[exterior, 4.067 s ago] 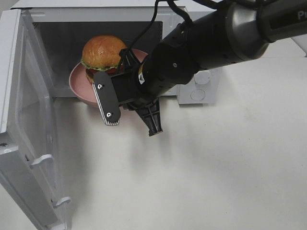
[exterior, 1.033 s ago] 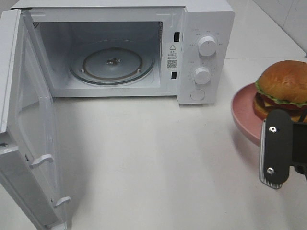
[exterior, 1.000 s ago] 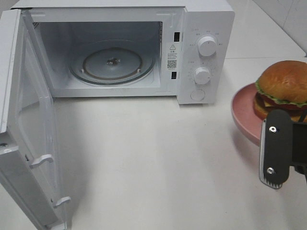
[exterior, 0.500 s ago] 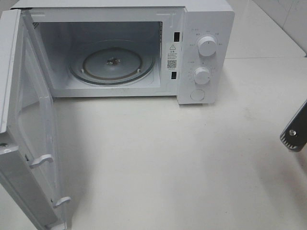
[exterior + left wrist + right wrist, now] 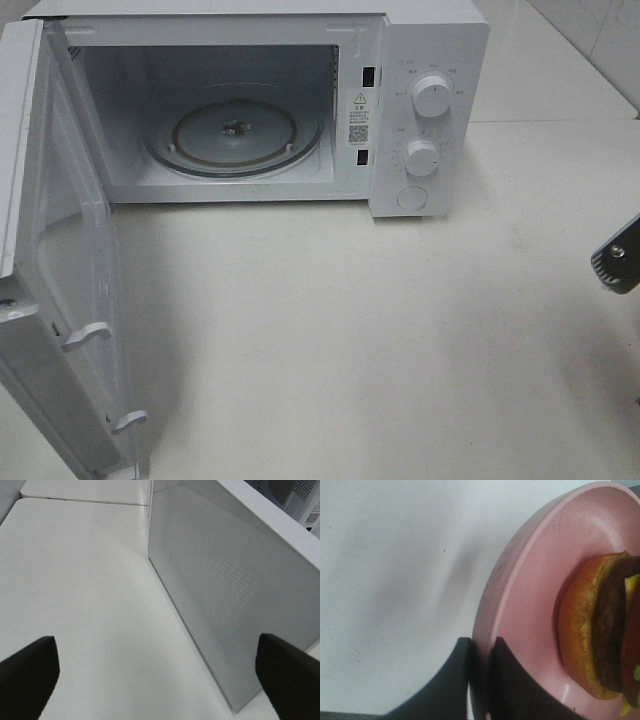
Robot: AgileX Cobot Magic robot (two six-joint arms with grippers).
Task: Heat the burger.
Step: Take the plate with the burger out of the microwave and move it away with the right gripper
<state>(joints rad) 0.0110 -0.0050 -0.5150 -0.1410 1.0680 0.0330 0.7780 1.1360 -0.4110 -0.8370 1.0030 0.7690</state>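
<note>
Burger [image 5: 600,640] shows only in the right wrist view, cut off at the edge, on one pink plate [image 5: 530,580] pinched at its rim by the right gripper [image 5: 481,680] (jaws narrow). Left gripper [image 5: 160,675] jaws stand wide beside one open microwave [image 5: 420,60] on the bench [image 5: 380,340].

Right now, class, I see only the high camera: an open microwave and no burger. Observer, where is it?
Observer: The right wrist view shows the burger sitting on a pink plate.
Operator: Is that plate held?
Observer: Yes, the right end effector is shut on the plate's rim.
Operator: And the left end effector?
Observer: The left end effector is open and empty, beside the microwave door.
</note>
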